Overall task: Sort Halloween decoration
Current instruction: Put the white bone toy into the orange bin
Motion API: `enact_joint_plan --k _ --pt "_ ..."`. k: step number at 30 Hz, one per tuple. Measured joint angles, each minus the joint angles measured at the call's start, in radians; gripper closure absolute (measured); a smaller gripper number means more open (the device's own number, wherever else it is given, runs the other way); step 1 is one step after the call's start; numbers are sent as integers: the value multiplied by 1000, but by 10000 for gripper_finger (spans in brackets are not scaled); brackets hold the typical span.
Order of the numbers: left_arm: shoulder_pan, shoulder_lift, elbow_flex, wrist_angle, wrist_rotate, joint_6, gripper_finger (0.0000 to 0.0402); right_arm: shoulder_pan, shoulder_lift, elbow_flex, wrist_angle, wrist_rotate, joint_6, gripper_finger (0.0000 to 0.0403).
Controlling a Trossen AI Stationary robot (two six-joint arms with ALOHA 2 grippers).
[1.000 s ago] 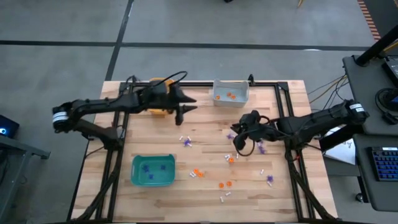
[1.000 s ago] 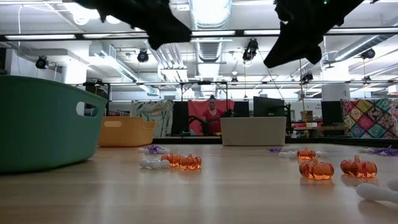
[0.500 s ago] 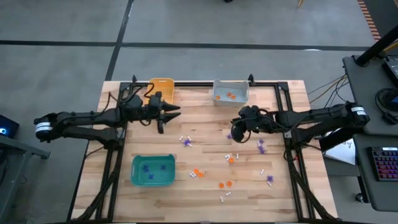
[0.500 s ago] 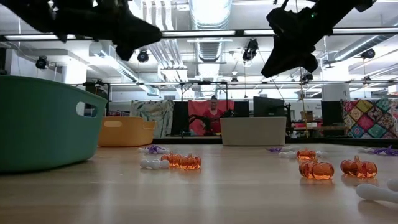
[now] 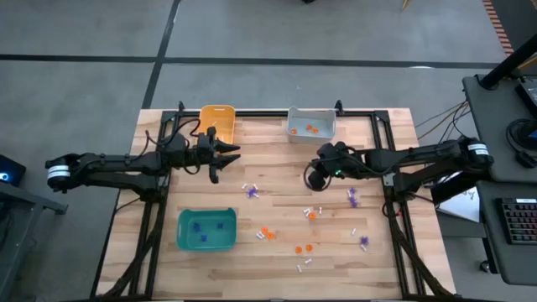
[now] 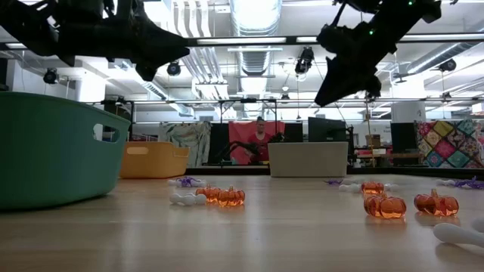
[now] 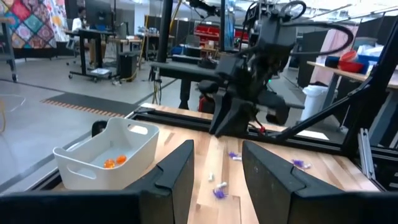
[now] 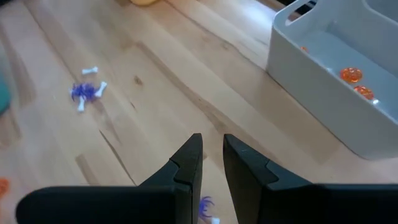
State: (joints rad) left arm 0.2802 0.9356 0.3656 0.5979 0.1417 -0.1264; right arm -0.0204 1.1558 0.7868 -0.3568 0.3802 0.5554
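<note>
**Orange, purple and white still scattered**

Purple trinkets (image 5: 249, 192) and orange ones (image 5: 265, 233) lay loose mid-surface, white bits among them. Your right claw (image 5: 314, 178) hung narrowly parted and empty near the grey bin (image 5: 310, 134); your left claw (image 5: 220, 159) waited parted, empty, beside the yellow bin (image 5: 216, 115). You needed one piece centred between the fingers, descending straight.

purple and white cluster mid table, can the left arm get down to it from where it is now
Probably yes. The left gripper hangs open above bare wood, just beside the purple and white cluster, and nothing lies between them; the right gripper hangs off to the other side.
</note>
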Motion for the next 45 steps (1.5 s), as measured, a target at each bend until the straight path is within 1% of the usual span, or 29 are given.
enact_joint_plan --k 5,10,12,14,20,24,28,33,37,42,45 --pt "0 9 -8 9 0 11 284 0 84 42 -3 -31 -56 346" --pt "0 25 -9 9 0 12 284 -3 155 98 -10 -104 -130 346" --pt "0 29 -9 8 0 12 284 -6 179 125 -40 -135 -150 346" --pt "0 31 -9 9 0 12 284 -9 204 156 -99 -147 -156 346" --pt "0 31 -9 9 0 12 284 -13 275 261 -357 -153 -154 346" --pt "0 31 -9 8 0 12 284 -13 307 304 -477 -178 -159 346" --pt "0 31 -9 8 0 12 284 -13 319 313 -527 -236 -228 346" --pt "0 31 -9 7 0 13 283 -13 316 284 -533 -291 -350 346" --pt "0 31 -9 7 0 13 283 -13 314 279 -531 -304 -412 346" --pt "0 31 -9 7 0 13 283 -13 313 278 -542 -306 -437 346" --pt "0 31 -9 7 0 13 283 -13 313 278 -552 -305 -438 335"
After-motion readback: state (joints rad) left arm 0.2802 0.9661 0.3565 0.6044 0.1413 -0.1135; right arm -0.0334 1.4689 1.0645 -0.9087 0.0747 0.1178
